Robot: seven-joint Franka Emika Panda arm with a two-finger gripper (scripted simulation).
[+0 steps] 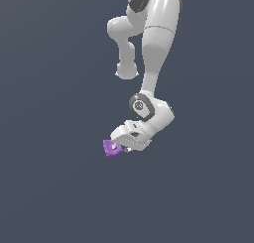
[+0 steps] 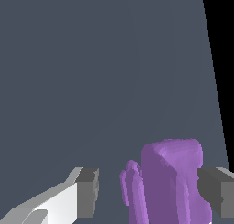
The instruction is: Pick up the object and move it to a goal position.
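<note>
White arm [image 1: 158,48] bent downward, wrist tilted, pincer [image 1: 119,149] low with fingers [image 2: 87,193] spread apart.

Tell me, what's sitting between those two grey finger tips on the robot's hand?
The purple object, seen in the wrist view. It sits nearer one grey fingertip; a bare gap separates it from the other.

My gripper [image 1: 120,149] covers part of the purple object [image 1: 109,148]; in the wrist view its base [image 2: 169,186] runs off frame, grip contact unclear.
</note>
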